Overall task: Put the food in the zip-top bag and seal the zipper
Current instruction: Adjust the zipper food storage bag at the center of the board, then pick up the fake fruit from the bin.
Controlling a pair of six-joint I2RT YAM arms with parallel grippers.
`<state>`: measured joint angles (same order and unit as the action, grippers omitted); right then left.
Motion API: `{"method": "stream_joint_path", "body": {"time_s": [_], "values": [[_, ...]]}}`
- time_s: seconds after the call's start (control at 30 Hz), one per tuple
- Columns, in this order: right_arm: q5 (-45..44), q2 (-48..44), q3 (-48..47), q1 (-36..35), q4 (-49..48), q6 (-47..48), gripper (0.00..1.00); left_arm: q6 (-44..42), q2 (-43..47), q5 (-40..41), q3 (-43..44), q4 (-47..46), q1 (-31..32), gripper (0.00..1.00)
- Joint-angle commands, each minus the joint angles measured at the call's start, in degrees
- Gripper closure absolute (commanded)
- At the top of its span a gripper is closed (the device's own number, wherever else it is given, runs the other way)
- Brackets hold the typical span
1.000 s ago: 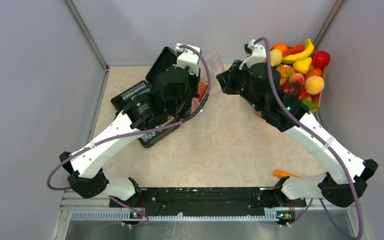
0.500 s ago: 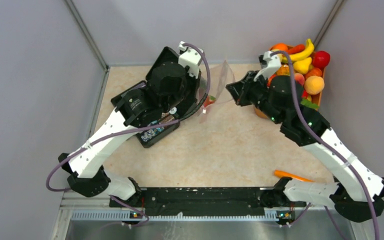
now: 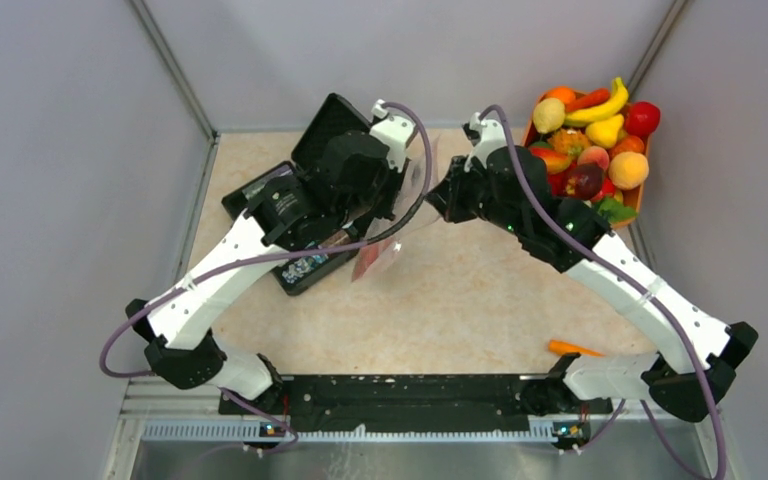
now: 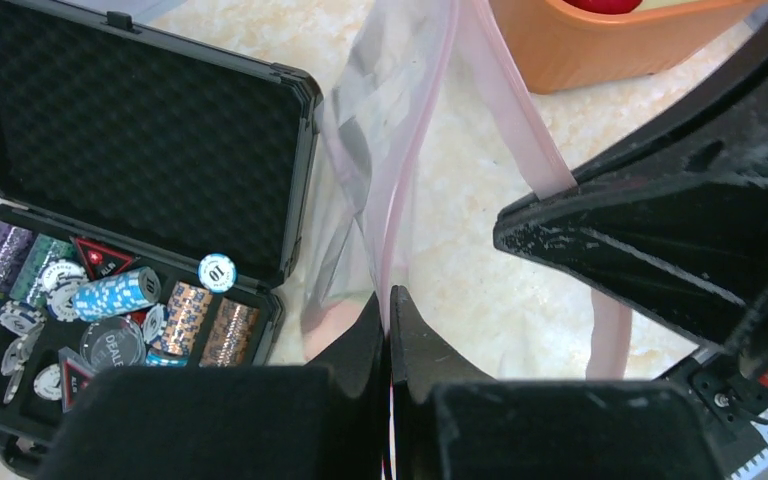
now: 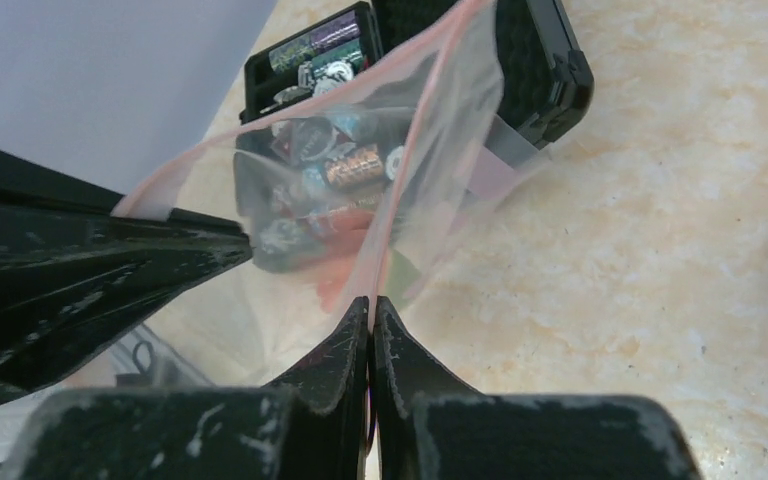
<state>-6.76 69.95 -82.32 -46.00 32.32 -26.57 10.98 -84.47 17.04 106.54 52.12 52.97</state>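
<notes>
The zip-top bag [image 3: 380,250] hangs over the table between my two grippers, a reddish piece of food [image 3: 367,260] showing inside it. My left gripper [image 4: 390,300] is shut on the pink zipper [image 4: 428,120] strip at one end of the mouth. My right gripper [image 5: 371,305] is shut on the zipper [image 5: 422,130] at the other end. Through the clear bag [image 5: 360,190] I see red and green food [image 5: 338,285] low inside. The mouth gapes between the two strips. More food [image 3: 590,150] is heaped in the orange bowl at the back right.
An open black case [image 3: 305,265] of poker chips lies under my left arm, its lid [image 4: 140,130] raised. The orange bowl [image 4: 610,45] stands just beyond the bag. An orange stick [image 3: 572,348] lies near the right arm's base. Grey walls close in on three sides.
My right gripper swung out toward the bowl and has come back left, next to the left gripper. The bag now hangs lower, nearer the front. Both grippers stayed shut.
</notes>
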Motion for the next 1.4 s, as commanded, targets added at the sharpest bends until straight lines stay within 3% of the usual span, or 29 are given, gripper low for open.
{"method": "stream_joint_path", "body": {"time_s": [0.0,0.1,0.2,0.23,0.27,0.3,0.43,0.5,0.57,0.7,0.77,0.83,0.93,1.0,1.1,1.37], "values": [[0.4,-1.7,1.4,0.8,-2.4,0.0,0.98,0.7,4.8,-2.6,-1.4,-2.7,0.0,1.00],[-4.5,-1.9,5.0,1.8,-0.6,0.9,0.96,3.1,4.2,-3.7,-5.9,-4.4,0.0,1.00],[-6.4,-2.6,9.4,3.7,2.0,1.4,0.83,7.5,3.3,-2.7,-13.9,-9.3,0.0,1.00],[-5.9,-2.7,9.7,4.5,3.7,1.3,0.71,8.8,3.0,-2.0,-15.9,-11.1,0.0,1.00],[-5.9,-3.0,10.0,5.0,5.0,1.2,0.49,10.0,2.6,-0.9,-18.7,-12.5,0.0,1.00],[-6.1,-3.7,10.3,5.2,6.0,1.5,0.39,11.2,2.1,0.2,-20.3,-13.6,0.0,1.00],[-5.6,-9.3,9.8,6.0,5.2,3.0,0.20,13.0,0.1,0.2,-22.3,-16.9,0.0,1.00],[-2.9,-12.6,8.2,6.3,3.0,4.7,0.18,12.6,-0.8,0.2,-22.0,-17.8,0.0,1.00],[-6.9,-14.6,6.4,6.4,2.1,5.2,0.18,12.4,-1.4,0.1,-21.6,-18.2,0.0,1.00],[-30.4,-15.5,6.2,7.7,2.3,9.4,0.18,12.1,-1.4,-2.1,-22.8,-19.8,0.0,1.00],[-37.0,-14.4,6.3,12.7,2.0,11.3,0.17,10.7,-1.2,-5.3,-23.4,-20.7,0.0,1.00],[-30.4,-12.9,5.2,23.3,3.2,10.1,0.17,9.3,-1.2,-8.8,-23.5,-21.3,0.0,1.00],[-10.2,-10.4,5.3,40.9,3.1,5.9,0.16,9.2,-1.1,-12.2,-24.5,-23.1,0.0,1.00],[0.4,-7.8,5.5,48.9,2.8,3.1,0.15,9.7,-0.8,-12.5,-25.8,-24.6,0.0,1.00],[5.9,-3.8,6.2,53.9,2.3,-0.1,0.13,9.8,-0.6,-12.5,-27.5,-25.6,0.0,1.00],[4.1,3.4,5.3,57.6,1.8,-0.7,0.10,8.4,0.1,-13.6,-30.2,-26.4,0.4,1.00]]}}
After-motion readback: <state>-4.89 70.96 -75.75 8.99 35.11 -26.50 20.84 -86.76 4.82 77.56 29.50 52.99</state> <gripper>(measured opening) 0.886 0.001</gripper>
